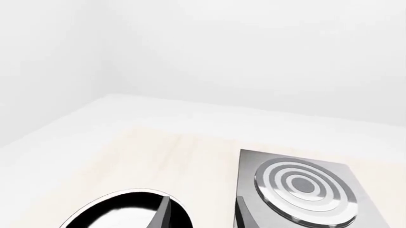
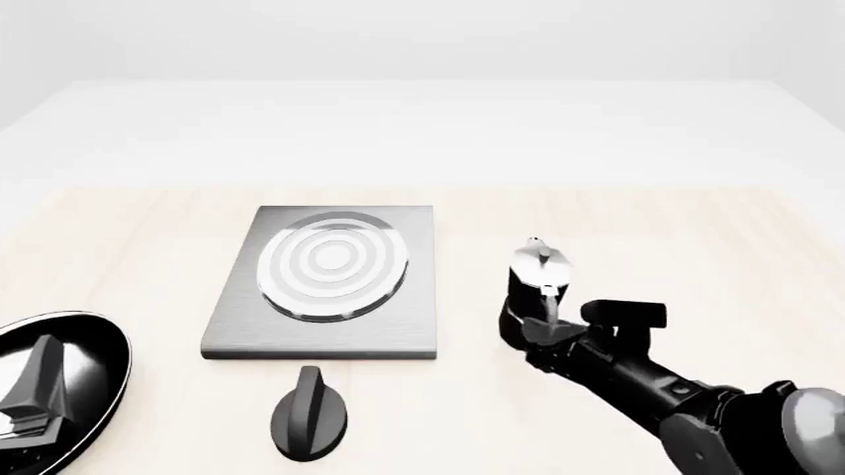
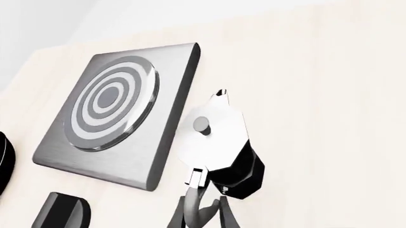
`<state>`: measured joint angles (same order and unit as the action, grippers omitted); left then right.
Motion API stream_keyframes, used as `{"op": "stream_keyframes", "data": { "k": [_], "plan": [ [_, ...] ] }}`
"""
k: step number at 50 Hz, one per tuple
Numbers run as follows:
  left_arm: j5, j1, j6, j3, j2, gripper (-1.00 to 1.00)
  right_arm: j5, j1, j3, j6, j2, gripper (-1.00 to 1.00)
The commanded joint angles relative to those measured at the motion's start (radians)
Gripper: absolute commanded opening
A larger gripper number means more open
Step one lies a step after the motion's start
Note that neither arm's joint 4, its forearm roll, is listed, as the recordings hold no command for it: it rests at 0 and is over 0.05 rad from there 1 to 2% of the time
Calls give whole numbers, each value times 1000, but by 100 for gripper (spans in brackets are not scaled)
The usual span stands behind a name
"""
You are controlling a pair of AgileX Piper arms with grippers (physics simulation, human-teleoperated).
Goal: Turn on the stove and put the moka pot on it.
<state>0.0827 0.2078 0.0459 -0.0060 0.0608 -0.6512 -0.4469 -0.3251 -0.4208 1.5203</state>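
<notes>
The stove, a grey plate (image 2: 237,332) with silver burner rings, lies mid-table; it also shows in the right wrist view (image 3: 171,123) and the left wrist view (image 1: 250,164). Its black oval knob (image 2: 309,414) lies on the table in front of it, also seen in the right wrist view (image 3: 60,211). The moka pot (image 2: 539,269) stands right of the stove, apart from it. My right gripper (image 2: 535,332) is shut on the pot's handle (image 3: 201,204), right of the pot (image 3: 219,137). I cannot tell whether the pot is off the table. My left gripper (image 2: 34,391) is open and empty over the pan.
A black frying pan (image 2: 99,371) lies at the front left, under my left gripper (image 1: 203,217); it also shows in the left wrist view (image 1: 120,209). Pale wood table (image 2: 687,237) stretches right of the pot and behind the stove.
</notes>
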Motion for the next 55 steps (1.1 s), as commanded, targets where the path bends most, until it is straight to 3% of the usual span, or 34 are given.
{"op": "stream_keyframes", "data": {
  "k": [1, 7, 13, 22, 25, 29, 37, 38, 55],
  "plan": [
    [9, -1, 2, 1, 8, 100, -41, -6, 17, -24, 44, -100],
    [5, -2, 3, 1, 0, 100, 60, 21, 42, 19, -76, -100],
    [-10, -5, 1, -1, -16, 100, 254, 101, 45, 98, -272, -100],
    [-42, -10, 1, -6, -56, 100, 578, 117, -22, 214, -536, -100],
    [-43, -10, 3, -8, -59, 100, 660, 131, -56, 256, -597, -100],
    [-40, -6, 7, -11, -60, 100, 729, 140, -85, 273, -659, -100],
    [-35, -4, 9, -9, -60, 100, 821, 63, -160, 302, -695, -100],
    [-33, -4, 9, -8, -60, 100, 839, 34, -187, 327, -678, -100],
    [-36, -3, 2, -12, -60, 100, 855, -55, -348, 451, -533, -100]
  ]
}}
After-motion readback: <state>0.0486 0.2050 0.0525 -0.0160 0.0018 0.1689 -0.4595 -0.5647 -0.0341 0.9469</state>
